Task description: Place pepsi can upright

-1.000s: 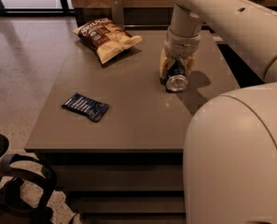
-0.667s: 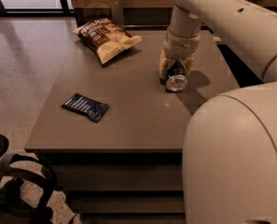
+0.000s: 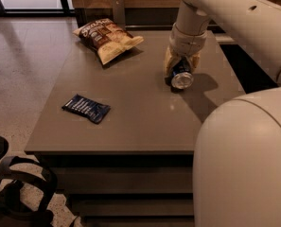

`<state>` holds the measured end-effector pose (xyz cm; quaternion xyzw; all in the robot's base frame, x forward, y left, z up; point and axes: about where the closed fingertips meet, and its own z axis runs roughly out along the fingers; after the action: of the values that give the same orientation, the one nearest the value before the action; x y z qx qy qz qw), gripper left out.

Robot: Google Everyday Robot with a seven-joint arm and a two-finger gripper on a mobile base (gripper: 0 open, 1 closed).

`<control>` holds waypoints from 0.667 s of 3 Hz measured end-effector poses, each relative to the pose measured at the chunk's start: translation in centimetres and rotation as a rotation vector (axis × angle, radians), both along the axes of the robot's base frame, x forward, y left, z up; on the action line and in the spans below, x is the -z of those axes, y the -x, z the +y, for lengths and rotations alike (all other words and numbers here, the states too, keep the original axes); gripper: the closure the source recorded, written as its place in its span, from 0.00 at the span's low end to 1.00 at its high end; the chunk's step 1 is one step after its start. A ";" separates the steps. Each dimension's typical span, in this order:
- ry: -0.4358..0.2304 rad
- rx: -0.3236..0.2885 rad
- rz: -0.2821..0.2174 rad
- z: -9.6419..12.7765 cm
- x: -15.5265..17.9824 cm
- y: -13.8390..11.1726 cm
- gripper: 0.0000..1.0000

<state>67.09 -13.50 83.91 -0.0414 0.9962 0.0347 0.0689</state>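
The pepsi can is dark blue with a silver end that faces the camera. It is tilted, its low end at or just above the grey table toward the back right. My gripper comes down from above and its tan fingers are shut on the can's sides.
A brown and yellow chip bag lies at the table's back left. A flat dark-blue snack packet lies at the front left. My arm's large white body fills the right foreground. A black chair base stands at the lower left on the floor.
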 end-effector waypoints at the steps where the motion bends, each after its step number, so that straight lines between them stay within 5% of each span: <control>1: -0.032 0.002 -0.112 -2.4 -3.2 0.1 1.00; 2: -0.098 -0.033 -0.252 -4.3 -5.8 0.5 1.00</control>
<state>66.59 -17.78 89.72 -0.0582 0.9759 0.0790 0.1947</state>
